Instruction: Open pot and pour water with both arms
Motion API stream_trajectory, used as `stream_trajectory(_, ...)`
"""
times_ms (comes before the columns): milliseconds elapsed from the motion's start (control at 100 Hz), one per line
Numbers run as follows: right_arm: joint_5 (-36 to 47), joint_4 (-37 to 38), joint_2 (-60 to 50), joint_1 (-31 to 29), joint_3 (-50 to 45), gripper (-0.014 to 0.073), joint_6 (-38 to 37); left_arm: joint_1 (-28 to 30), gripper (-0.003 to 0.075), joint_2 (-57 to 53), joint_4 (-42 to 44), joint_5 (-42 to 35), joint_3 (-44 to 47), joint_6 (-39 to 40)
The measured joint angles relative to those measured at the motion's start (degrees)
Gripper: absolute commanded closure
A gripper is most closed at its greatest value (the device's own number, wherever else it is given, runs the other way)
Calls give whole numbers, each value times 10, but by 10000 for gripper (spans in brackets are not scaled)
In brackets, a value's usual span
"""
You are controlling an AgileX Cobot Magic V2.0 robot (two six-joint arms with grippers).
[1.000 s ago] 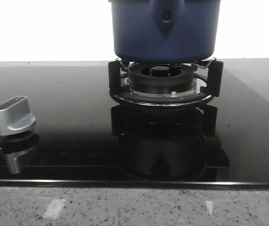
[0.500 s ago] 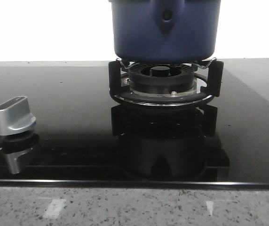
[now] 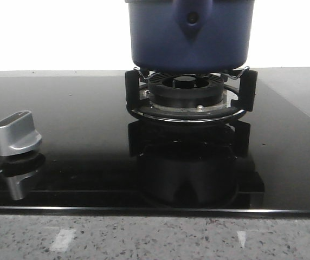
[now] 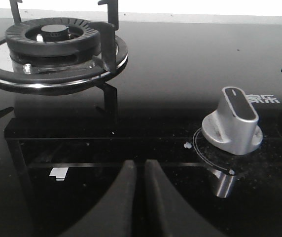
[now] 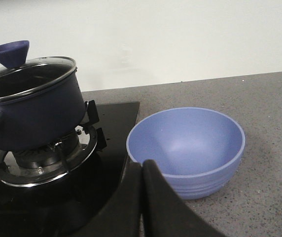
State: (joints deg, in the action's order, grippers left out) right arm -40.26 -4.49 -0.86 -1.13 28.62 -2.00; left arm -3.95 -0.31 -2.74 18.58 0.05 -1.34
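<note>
The dark navy pot [image 3: 190,33] stands on the black burner ring [image 3: 186,95] at the back of the glass hob; its top is cut off in the front view. In the right wrist view the pot [image 5: 30,111] carries a glass lid [image 5: 25,74] with a blue cone knob [image 5: 10,53]. A light blue bowl [image 5: 188,148] sits on the grey counter beside the hob. My right gripper [image 5: 142,165] is shut and empty, just in front of the bowl's rim. My left gripper [image 4: 140,165] is shut and empty above the black glass, near a silver knob [image 4: 232,121].
A second burner [image 4: 54,47] with no pot shows in the left wrist view. The silver knob [image 3: 17,132] sits at the hob's left in the front view. The speckled counter edge [image 3: 155,235] runs along the front. A white wall stands behind.
</note>
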Motion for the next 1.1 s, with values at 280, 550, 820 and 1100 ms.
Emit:
stream_trajectory(280,0,0,0,0,0,662,0,0,741,0,0,0,0,0)
stream_trajectory(550,0,0,0,0,0,662,0,0,740,0,0,0,0,0)
stream_trajectory(820,0,0,0,0,0,662,0,0,740,0,0,0,0,0)
stream_trajectory(1100,1,56,0,0,-18,662,0,0,740,0,0,0,0,0)
